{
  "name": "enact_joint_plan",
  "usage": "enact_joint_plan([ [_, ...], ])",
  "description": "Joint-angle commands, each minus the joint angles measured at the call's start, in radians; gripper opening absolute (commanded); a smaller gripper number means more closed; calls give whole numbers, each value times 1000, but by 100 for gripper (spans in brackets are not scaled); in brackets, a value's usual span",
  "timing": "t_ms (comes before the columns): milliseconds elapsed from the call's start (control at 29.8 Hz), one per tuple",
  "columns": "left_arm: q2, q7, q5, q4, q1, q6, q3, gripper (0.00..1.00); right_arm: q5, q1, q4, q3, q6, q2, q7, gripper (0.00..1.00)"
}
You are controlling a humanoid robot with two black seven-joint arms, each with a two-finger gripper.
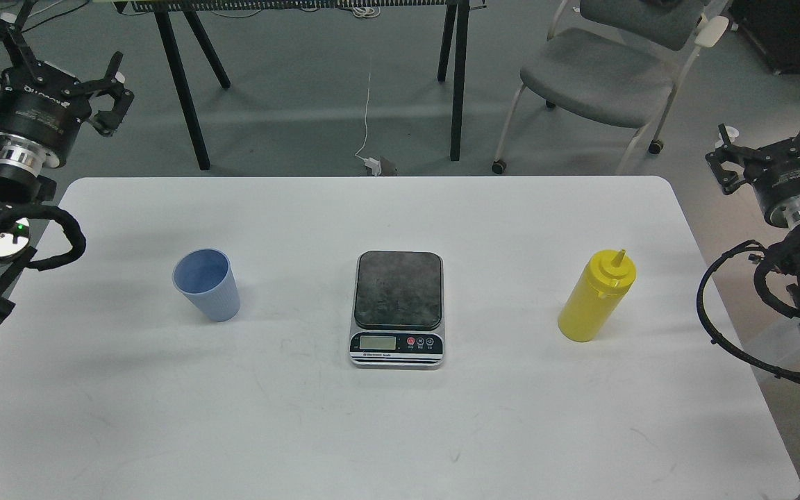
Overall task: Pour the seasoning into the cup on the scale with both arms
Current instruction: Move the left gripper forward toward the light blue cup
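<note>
- Our left gripper (98, 90) hangs off the desk's far left corner, over the floor; its jaws are spread wide with nothing between them.
- Our right gripper (775, 142) sits off the desk's right edge, also clear of the desk top; its jaws look parted and carry nothing.
- The scale (398, 309) lies flat at the middle of the white desk (400, 430), display and buttons facing us, its dark weighing plate bare.
- The light-blue cup (206, 285) stands upright on the desk to the left of the scale, well apart from it, mouth up; we see nothing inside it.
- The yellow seasoning bottle (596, 296) stands upright on the desk to the right of the scale, well apart from it, cap on and nozzle pointing up.
- Beyond the desk we see a grey chair (601, 76) and the black legs of another table (181, 90) on the floor.
</note>
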Motion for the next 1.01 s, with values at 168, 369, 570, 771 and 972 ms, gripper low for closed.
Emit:
enact_joint_plan([
  [168,1,-4,-4,-11,24,0,-3,100,0,12,14,0,0,-12,-3,100],
  [369,79,27,108,-49,29,0,53,99,-2,12,24,-2,0,-25,-3,100],
  [570,226,19,522,-197,29,0,58,98,-2,-6,137,3,0,-102,-1,100],
  [771,257,-7,1081,-279,17,8,57,97,-2,-16,146,3,0,-114,0,100],
  [972,247,-13,1634,-337,14,62,58,97,-2,-20,145,5,0,-124,0,100],
])
